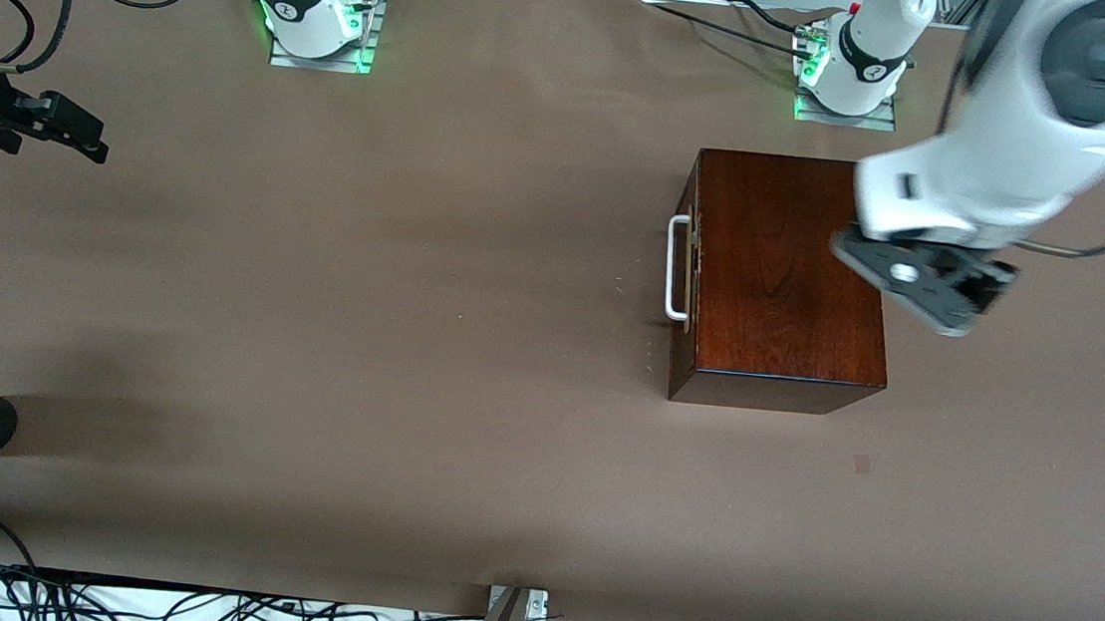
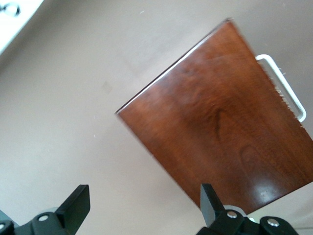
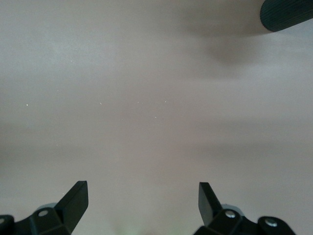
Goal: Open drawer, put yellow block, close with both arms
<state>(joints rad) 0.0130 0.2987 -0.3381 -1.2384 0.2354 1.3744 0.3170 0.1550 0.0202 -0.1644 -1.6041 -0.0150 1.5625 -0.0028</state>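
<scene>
We see the left gripper (image 2: 142, 208) hanging with its fingers spread wide and holding nothing, over the edge of the dark wooden box (image 1: 783, 281) at the left arm's end of the table (image 1: 410, 338). The right gripper (image 3: 142, 205) also hangs released and empty, over bare brown table at the right arm's end, well apart from the box, that arm waiting. The drawer (image 1: 687, 262) sits pushed in flush, its white handle (image 1: 676, 266) facing the right arm's end; we find no yellow block in any view.
</scene>
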